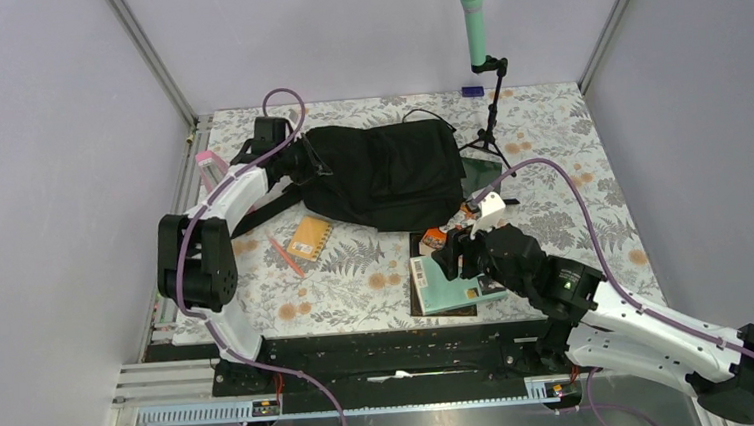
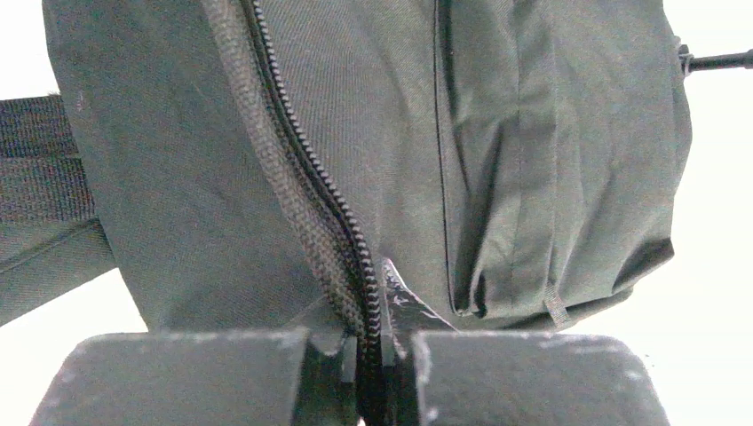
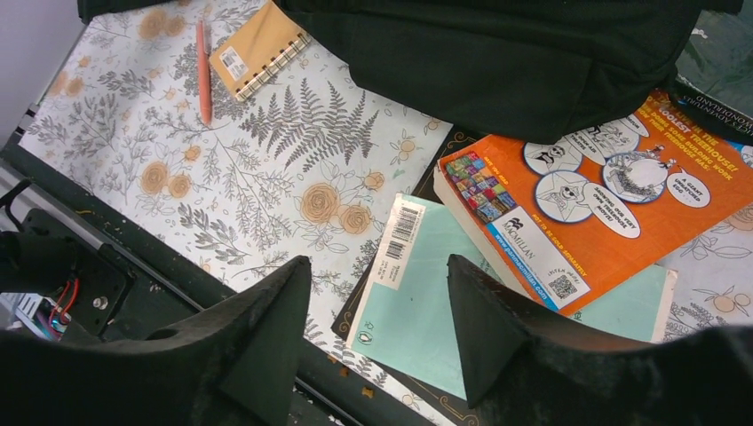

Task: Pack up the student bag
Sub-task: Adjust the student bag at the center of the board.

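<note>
Top external: student bag [image 1: 390, 172] lies flat at the far centre of the floral counter [image 1: 357, 274]. Left claw [image 1: 291, 159] is at the bag's left edge. Right claw [image 1: 456, 253] is near its front-right corner, over a book stack [image 1: 448, 288].

Left wrist: claw narrow, pinched on the bag's zipper [image 2: 311, 186].

Right wrist: claw wide, holding nothing, above a teal book [image 3: 417, 319]. Bag lies beyond, at the far edge of an orange book [image 3: 613, 204].

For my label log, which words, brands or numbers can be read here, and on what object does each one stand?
"MACMILLAN": orange book, beside its coloured square.
"TREEHOUSE!": same cover, in white letters.
Other print on that cover: too small to read.
Barcode sticker digits on the teal book: too small.
Label on the spiral notebook: too small.
</note>
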`<state>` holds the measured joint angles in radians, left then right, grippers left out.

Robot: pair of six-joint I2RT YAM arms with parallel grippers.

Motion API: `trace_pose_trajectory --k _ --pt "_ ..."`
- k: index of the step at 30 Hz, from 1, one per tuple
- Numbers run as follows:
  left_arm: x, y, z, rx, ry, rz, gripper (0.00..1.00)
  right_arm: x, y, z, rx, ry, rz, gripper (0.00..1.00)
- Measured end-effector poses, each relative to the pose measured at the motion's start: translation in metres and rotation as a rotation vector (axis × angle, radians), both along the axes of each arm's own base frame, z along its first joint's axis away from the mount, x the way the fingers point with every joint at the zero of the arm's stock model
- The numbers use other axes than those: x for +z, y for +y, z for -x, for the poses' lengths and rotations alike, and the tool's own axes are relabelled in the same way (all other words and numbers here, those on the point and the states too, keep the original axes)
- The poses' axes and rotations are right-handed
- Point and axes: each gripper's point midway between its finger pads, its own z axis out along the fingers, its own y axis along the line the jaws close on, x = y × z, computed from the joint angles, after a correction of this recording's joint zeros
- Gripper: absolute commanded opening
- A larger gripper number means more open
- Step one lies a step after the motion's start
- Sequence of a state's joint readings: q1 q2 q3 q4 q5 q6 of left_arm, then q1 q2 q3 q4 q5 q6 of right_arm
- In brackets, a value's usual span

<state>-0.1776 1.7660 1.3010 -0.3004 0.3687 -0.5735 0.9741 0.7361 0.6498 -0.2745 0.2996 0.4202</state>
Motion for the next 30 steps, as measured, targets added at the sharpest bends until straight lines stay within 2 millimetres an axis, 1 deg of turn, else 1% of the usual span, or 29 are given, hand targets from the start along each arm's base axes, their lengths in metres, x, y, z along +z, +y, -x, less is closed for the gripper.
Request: trace_pose_trajectory --k 2,4,5,7,10,11,12,13,15,17,18,19,21,22,23,24,26,27,28,30 --pt "0.003 -0.003 0.002 -0.011 -0.013 -0.015 0.0 0.003 -0.001 0.001 0.001 -0.005 -0.009 0.57" --pt "0.013 -0.008 0.007 -0.022 -0.037 -0.03 0.0 0.005 -0.001 0.001 0.001 -0.01 -0.018 0.52" --pt "0.021 -0.012 0.011 -0.029 -0.056 -0.038 0.0 0.006 -0.001 0.001 0.001 -0.013 -0.022 0.51" --pt "0.048 -0.023 0.024 -0.052 -0.119 -0.04 0.0 0.007 -0.002 0.002 0.001 -0.015 -0.024 0.48" --pt "0.097 -0.041 0.058 -0.095 -0.234 -0.01 0.0 0.005 -0.003 0.002 0.001 -0.01 -0.016 0.46" --pt "0.114 -0.047 0.073 -0.111 -0.283 0.011 0.0 0.005 -0.002 0.002 0.002 -0.009 -0.016 0.46" --pt "0.127 -0.049 0.085 -0.117 -0.317 0.029 0.0 0.005 -0.002 0.002 0.002 -0.008 -0.014 0.46" --pt "0.139 -0.05 0.098 -0.123 -0.35 0.046 0.0 0.004 -0.002 0.002 0.002 -0.007 -0.012 0.46" --pt "0.15 -0.047 0.123 -0.12 -0.39 0.079 0.0 0.002 -0.001 0.002 0.004 -0.002 -0.006 0.46" --pt "0.144 -0.042 0.144 -0.106 -0.393 0.1 0.0 -0.001 0.0 0.001 0.005 0.006 0.005 0.46" --pt "0.135 -0.039 0.153 -0.097 -0.382 0.104 0.04 -0.003 0.001 0.001 0.006 0.01 0.011 0.46" --pt "0.122 -0.036 0.162 -0.085 -0.364 0.104 0.09 -0.005 0.002 0.001 0.008 0.015 0.016 0.46" --pt "0.093 -0.029 0.18 -0.073 -0.311 0.092 0.21 -0.009 0.004 0.001 0.015 0.026 0.026 0.46" --pt "0.073 -0.026 0.192 -0.074 -0.266 0.08 0.28 -0.01 0.006 0.001 0.02 0.031 0.03 0.48" --pt "0.058 -0.023 0.202 -0.075 -0.224 0.065 0.39 -0.012 0.008 0.001 0.025 0.036 0.034 0.51" --pt "0.049 -0.02 0.208 -0.077 -0.199 0.05 0.52 -0.014 0.009 0.001 0.029 0.041 0.041 0.55" --pt "0.04 -0.014 0.219 -0.081 -0.166 0.023 0.75 -0.015 0.013 0.001 0.04 0.047 0.048 0.61" --pt "0.041 -0.01 0.221 -0.082 -0.171 0.007 0.84 -0.014 0.016 0.001 0.045 0.044 0.049 0.65" --pt "0.044 -0.006 0.223 -0.083 -0.181 -0.015 0.91 -0.012 0.019 0.0 0.052 0.039 0.046 0.68" --pt "0.052 0.003 0.222 -0.072 -0.201 -0.066 0.97 -0.007 0.024 0.001 0.064 0.029 0.039 0.71"
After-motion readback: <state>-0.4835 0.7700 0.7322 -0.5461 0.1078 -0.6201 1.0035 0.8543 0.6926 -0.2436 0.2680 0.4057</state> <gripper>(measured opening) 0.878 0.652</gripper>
